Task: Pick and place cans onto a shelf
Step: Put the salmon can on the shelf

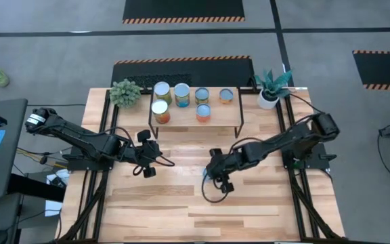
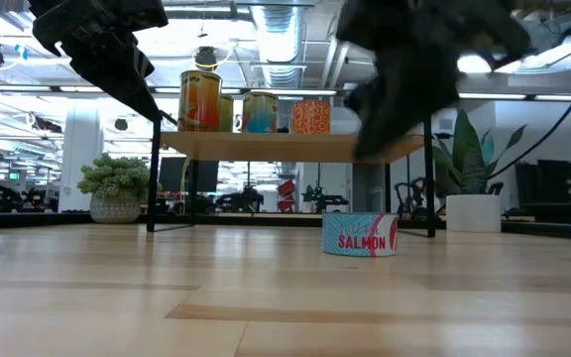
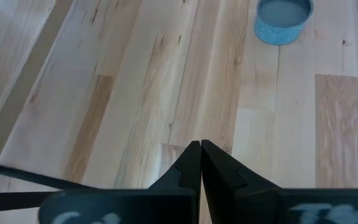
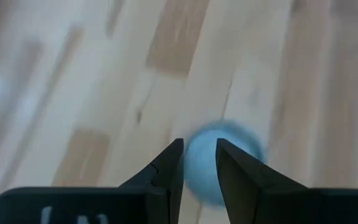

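Pale blue and squat, the last loose can, a short round tin with "SALMON" on its side label [image 2: 360, 235], sat on the striped light-wood tabletop [image 1: 263, 203] well in front of the shelf, and the right gripper [image 4: 199, 163] hung right over it, its two dark fingers standing a little apart with the can's blue top showing between and beyond them, nothing clamped yet. From above, that gripper [image 1: 217, 177] was near the middle of the table, the can mostly hidden under it. Up on the low light-wood shelf on thin black legs [image 1: 229, 116], six tins were already parked: a white-topped one [image 1: 160, 110], a yellow-sided one [image 1: 162, 90], pale blue tops and orange labels among the rest. Over on the other side, the left gripper [image 3: 201, 165] waited off the shelf's near left corner, fingers pressed together and empty. Now, the risk as I judged it: the gap between those right fingers looked narrower than the can's top, so a straight drop could land a fingertip on the lid and shove or tip the tin rather than straddle it. And on the carry, the shelf was crowded; a careless set-down could knock a neighbour off the board's edge.
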You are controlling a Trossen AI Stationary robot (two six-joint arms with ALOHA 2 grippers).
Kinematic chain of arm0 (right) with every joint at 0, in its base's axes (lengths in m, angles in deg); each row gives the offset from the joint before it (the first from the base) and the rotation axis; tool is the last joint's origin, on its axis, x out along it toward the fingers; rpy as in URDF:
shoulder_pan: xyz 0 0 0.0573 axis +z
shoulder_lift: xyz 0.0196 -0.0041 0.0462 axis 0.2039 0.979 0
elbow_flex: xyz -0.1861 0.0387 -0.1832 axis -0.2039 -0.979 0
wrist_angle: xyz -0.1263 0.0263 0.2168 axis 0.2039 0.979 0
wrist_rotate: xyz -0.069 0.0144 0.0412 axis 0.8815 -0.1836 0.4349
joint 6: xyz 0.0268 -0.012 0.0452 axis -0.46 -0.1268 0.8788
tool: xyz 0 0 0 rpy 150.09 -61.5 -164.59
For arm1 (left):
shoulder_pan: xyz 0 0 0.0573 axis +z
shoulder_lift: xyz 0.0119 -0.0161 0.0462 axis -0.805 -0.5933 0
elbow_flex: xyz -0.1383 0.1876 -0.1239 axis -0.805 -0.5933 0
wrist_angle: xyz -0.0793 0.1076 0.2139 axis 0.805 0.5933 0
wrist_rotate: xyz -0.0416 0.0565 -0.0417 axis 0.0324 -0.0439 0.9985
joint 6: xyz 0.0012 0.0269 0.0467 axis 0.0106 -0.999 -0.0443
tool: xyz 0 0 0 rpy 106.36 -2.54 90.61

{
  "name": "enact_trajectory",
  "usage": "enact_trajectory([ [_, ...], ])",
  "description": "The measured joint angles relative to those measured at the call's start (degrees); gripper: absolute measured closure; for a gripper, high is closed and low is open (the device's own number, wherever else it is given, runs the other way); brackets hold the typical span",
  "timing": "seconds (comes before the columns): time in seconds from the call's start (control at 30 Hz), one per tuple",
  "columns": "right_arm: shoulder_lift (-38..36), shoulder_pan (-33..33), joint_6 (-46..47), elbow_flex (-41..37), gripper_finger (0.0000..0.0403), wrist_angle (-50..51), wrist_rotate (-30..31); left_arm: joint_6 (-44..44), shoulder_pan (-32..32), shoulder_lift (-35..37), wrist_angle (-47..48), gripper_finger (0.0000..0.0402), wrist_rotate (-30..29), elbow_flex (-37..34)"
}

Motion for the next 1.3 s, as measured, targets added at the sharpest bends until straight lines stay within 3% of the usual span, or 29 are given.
enact_trajectory([
  [0.27,7.3,1.6,1.1,1.1,0.0287,0.4,-0.3,0.0,0.0,0.0,-0.7,0.0402,0.0,0.0],
  [0.6,9.0,2.1,2.2,1.3,0.0289,-0.1,0.5,0.1,0.0,0.0,-1.3,0.0402,0.0,0.0],
  [0.77,9.1,1.9,4.0,1.3,0.0341,1.4,1.8,0.1,0.0,0.0,-1.3,0.0401,0.1,0.0],
  [0.87,9.0,2.3,4.5,1.4,0.0388,1.4,4.9,0.1,0.0,0.0,-1.3,0.0401,0.0,0.0],
  [1.03,5.7,3.7,3.8,4.8,0.0395,12.7,12.3,0.1,0.0,0.0,-1.3,0.0402,0.1,0.0],
  [1.17,-0.7,4.3,3.8,8.1,0.0396,22.0,20.9,0.1,0.0,0.0,-1.4,0.0401,0.0,0.0],
  [1.3,-7.3,3.3,3.6,8.7,0.0398,27.2,25.7,-1.0,0.0,0.0,-1.8,0.0402,0.0,0.0],
])
